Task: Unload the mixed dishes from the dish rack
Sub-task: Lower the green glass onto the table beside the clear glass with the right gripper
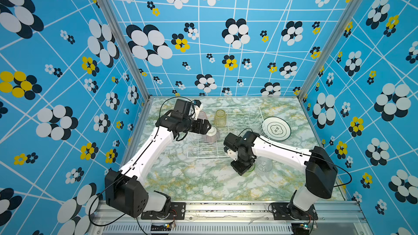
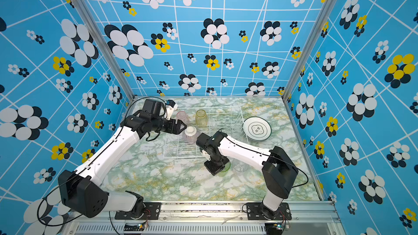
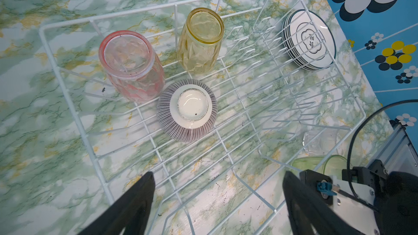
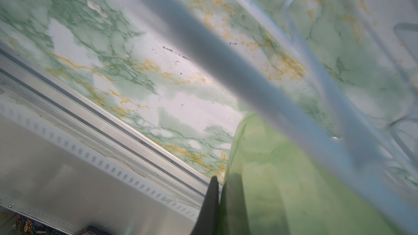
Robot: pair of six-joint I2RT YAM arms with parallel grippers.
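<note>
Nearest, right gripper (image 4: 222, 202) jaws pinched the green tumbler (image 4: 282, 177) just outside the dish rack (image 3: 237, 100); left gripper (image 3: 218, 175) jaws stood wide above the upturned striped bowl (image 3: 187, 109) inside it.

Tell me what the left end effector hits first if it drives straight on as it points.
Probably the upturned striped bowl, centred ahead of the open left end effector in the dish rack; depth is unclear, so the rack's wires might come first.

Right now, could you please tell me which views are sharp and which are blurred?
Right wrist view: a dish rack wire near the lens blurs thickly, green tumbler soft. Left wrist view: mostly crisp, glare on the bowl. Both top views: sharp, evenly lit.
</note>
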